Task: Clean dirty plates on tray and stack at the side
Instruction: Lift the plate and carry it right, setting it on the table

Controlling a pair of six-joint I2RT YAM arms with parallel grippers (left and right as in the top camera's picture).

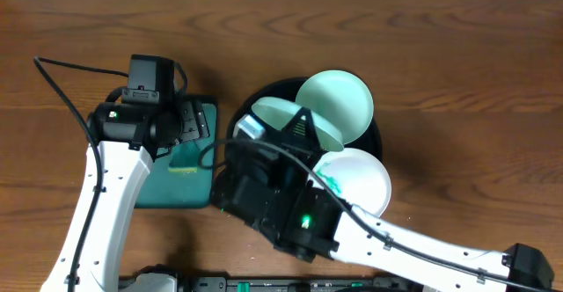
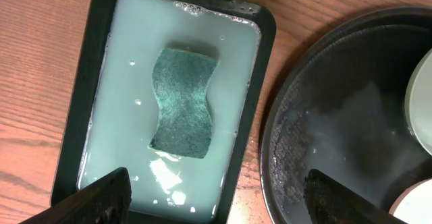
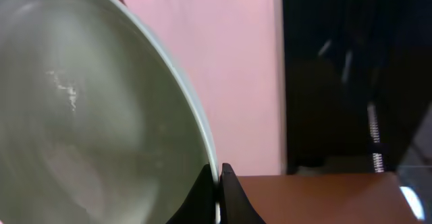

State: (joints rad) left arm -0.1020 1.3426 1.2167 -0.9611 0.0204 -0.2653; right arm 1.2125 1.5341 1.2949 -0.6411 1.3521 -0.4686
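- The right arm's dark wrist hides much of the large round black tray (image 1: pixel 264 90). In the right wrist view the held plate is blurred and cut off at the left edge.
- The right gripper (image 3: pixel 219 177) is clamped on the rim of a pale mint-green round plate (image 3: pixel 88 116), tilted up on edge over the tray.
- A second mint-green plate (image 1: pixel 339 98) lies at the tray's far side.
- A white round plate (image 1: pixel 362 179) with a teal smear (image 1: pixel 332 184) sits at the near-right edge, partly under the arm.
- The left gripper (image 2: pixel 217 177) points downward, spread wide and empty, over a dark green rectangular tray (image 2: pixel 81 116) of milky water where a teal sponge (image 2: pixel 183 102) lies.
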